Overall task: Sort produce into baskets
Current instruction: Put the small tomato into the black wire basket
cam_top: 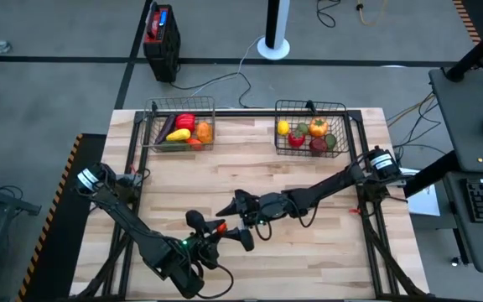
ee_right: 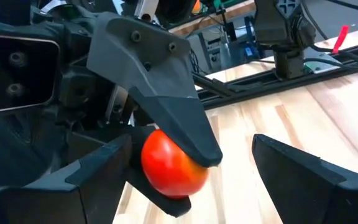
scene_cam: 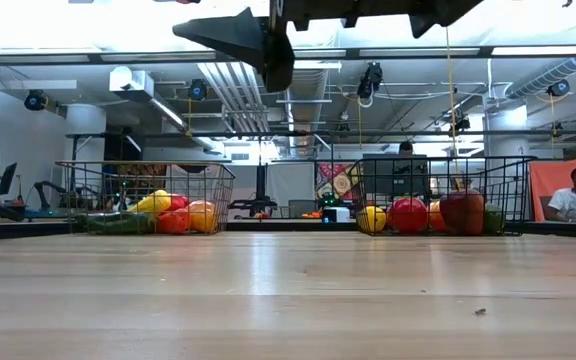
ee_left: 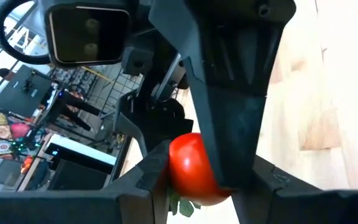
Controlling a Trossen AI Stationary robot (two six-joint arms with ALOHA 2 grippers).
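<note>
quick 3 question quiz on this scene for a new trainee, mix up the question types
1. True or false: the left gripper holds a red tomato.
2. Which gripper has open jaws around that tomato without gripping it? A) left B) right
3. Fill in: the left basket and the right basket both stand along the table's ___ edge.

Key
1. True; its fingers clamp the tomato above the table.
2. B; the right gripper meets the left one mid-table.
3. Far.

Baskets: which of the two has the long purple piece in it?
The left basket, on the left arm's side: a purple eggplant lies in it. The right basket shows only yellow, orange, red and green pieces.
</note>
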